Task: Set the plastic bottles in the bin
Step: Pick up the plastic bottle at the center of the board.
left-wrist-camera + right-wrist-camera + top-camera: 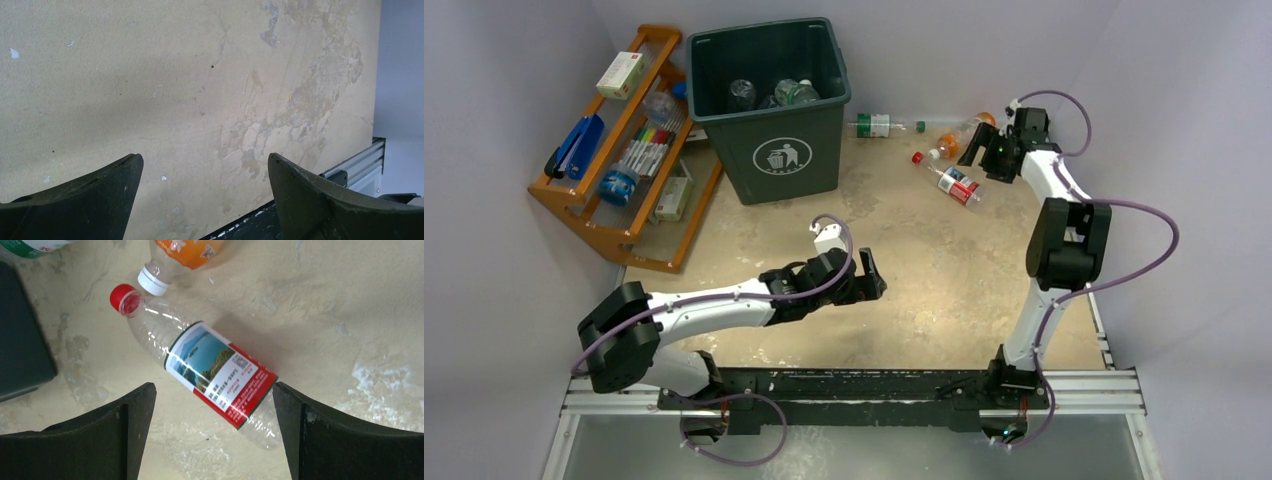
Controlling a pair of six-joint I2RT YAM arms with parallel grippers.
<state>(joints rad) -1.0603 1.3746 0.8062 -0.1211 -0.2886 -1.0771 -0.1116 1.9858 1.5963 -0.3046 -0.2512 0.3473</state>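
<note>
Trouble could start with the red-label bottle (215, 371). It lies on its side on the worktop (350, 315), right under the right gripper (212, 389). That gripper is wide and holds nothing. The bottle lies slanted, with its red cap (122, 296) toward 10 o'clock and its bottom toward 5 o'clock. It is round and smooth, so I think it may roll or spin away if one finger hits it first. It looks thin and empty too, so a hard squeeze may dent it and make it pop out.

The orange bottle (187, 249) lies at 12 o'clock. Its white cap (152, 281) is just beside the red cap, so it may get bumped.

The bin (819, 135) stands at 11 o'clock on the worktop, well apart from these bottles. Other bottles (794, 92) are inside it. A weak hold could drop the bottle on the way there.

The left gripper (205, 159) is wide too, with nothing in it, over the middle of the worktop.
</note>
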